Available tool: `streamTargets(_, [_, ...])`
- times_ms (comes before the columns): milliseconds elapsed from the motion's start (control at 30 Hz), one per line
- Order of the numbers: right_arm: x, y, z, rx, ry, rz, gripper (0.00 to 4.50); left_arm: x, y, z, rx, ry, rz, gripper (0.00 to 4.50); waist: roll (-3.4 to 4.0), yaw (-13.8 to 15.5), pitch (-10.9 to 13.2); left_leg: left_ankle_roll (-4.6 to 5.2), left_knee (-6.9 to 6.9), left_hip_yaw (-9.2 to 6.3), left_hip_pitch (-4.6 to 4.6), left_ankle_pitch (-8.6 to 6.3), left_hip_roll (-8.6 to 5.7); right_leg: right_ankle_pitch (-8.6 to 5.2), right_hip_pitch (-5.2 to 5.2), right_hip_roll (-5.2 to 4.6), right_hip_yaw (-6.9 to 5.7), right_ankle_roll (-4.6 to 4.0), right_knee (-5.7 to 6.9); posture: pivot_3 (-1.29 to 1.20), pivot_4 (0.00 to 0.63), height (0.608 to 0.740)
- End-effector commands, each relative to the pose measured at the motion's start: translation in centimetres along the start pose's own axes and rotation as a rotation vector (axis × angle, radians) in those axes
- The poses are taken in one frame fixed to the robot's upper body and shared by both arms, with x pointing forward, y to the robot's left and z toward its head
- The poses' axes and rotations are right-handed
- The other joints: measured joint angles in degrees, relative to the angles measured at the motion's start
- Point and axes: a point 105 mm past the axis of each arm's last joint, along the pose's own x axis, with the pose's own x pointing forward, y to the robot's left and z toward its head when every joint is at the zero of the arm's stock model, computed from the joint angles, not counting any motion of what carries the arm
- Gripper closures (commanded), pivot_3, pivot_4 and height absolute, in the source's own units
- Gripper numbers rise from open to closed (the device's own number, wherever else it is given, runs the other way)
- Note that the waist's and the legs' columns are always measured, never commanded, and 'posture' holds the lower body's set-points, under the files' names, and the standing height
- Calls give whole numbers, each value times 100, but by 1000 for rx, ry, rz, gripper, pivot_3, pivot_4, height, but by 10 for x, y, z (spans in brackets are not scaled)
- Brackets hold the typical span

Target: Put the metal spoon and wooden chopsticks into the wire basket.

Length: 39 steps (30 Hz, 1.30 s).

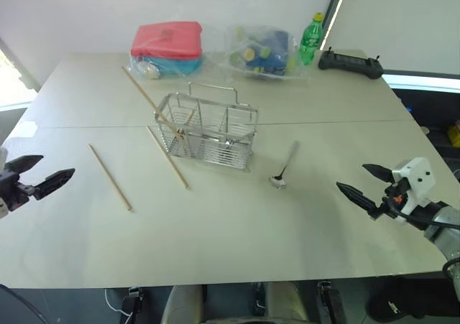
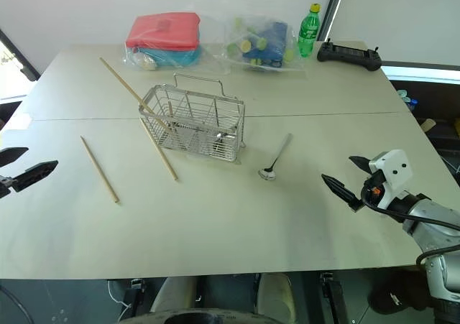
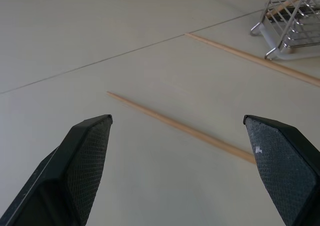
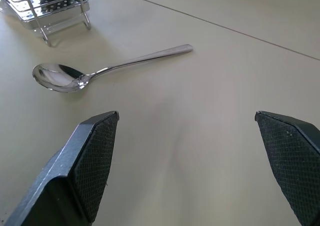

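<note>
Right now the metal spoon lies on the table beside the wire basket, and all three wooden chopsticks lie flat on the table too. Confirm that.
Not quite. The metal spoon does lie on the table beside the wire basket, but only two wooden chopsticks lie flat. The third already leans in the basket, as the left eye view shows.
</note>
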Motion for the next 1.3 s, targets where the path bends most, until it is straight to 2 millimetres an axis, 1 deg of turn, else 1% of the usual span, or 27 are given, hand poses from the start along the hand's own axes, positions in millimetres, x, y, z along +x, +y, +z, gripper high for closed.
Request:
streamTargets(33, [-3, -8, 13, -55, -37, -26, 0, 2, -2, 14, 39, -24, -9, 62, -1, 1, 0, 0, 0, 0, 1, 0, 0, 0, 0, 0, 0, 0, 1, 0, 150, 685])
streamTargets(133, [-1, -10, 19, -104, -27, -7, 0, 9, -14, 23, 33, -49, -54, 62, 0, 3, 0, 0, 4, 0, 1, 0, 0, 0, 1, 0, 0, 0, 4, 0, 150, 685])
streamTargets(200, [0, -14, 28, -140, -26, 13, 0, 16, -30, 32, 32, -79, -109, 62, 1, 2, 0, 0, 7, 0, 2, 0, -1, 0, 5, -1, 2, 1, 4, 0, 150, 685])
streamTargets(367, [7, -22, 61, -313, 6, 124, 0, 34, -87, 65, 46, -170, -334, 62, 4, -3, 2, 1, 17, 1, 2, 1, -1, 6, 8, 0, 5, 5, 7, 0, 150, 685])
streamTargets(400, [11, -22, 70, -352, 3, 159, 0, 37, -104, 71, 55, -185, -402, 62, 3, -4, 2, 1, 17, 1, 5, 2, -1, 13, 11, 0, 5, 9, 7, 0, 150, 685])
streamTargets(467, [21, -17, 87, -442, -3, 245, 0, 42, -138, 81, 91, -202, -545, 62, 3, -15, 2, 2, 16, 0, 7, 2, -1, 18, 12, 2, 5, 13, 9, 0, 150, 685])
streamTargets(500, [25, -14, 94, -481, -5, 288, 0, 44, -152, 84, 106, -206, -598, 62, 3, -25, 2, 1, 16, 0, 11, 2, -1, 23, 14, 2, 6, 16, 11, 0, 150, 685])
streamTargets(567, [36, -5, 105, -557, -7, 386, 0, 46, -173, 90, 133, -216, -685, 62, 2, -43, 2, 2, 13, 1, 11, 2, -2, 31, 13, 3, 7, 28, 12, 0, 150, 685])
streamTargets(667, [58, 12, 117, -694, -1, 550, 0, 47, -199, 99, 158, -247, -800, 62, 3, -77, 5, 2, 10, 0, 16, 3, -2, 43, 13, 5, 8, 18, 20, 0, 150, 685])
streamTargets(767, [77, 33, 111, -831, 42, 758, 0, 46, -210, 105, 175, -266, -853, 62, -7, -139, 9, 2, 11, -2, 16, 3, -3, 43, 10, 5, 9, 21, 30, 0, 150, 685])
streamTargets(900, [91, 44, 95, -974, 115, 948, 0, 44, -214, 106, 191, -262, -878, 62, -19, -143, 13, 2, 14, -2, 16, 4, -6, 43, 8, 3, 12, 23, 45, 0, 150, 685])
streamTargets(1167, [117, 49, 65, -1207, 216, 1128, 0, 38, -218, 103, 199, -248, -878, 62, -21, -159, 18, -6, 19, -2, 21, 9, -8, 44, 9, 3, 16, 23, 55, 0, 150, 685])
streamTargets(1300, [124, 52, 62, -1258, 223, 1176, 0, 33, -219, 105, 195, -254, -868, 62, -20, -158, 21, -9, 18, -4, 26, 11, -7, 43, 8, 5, 17, 22, 65, 0, 150, 685])
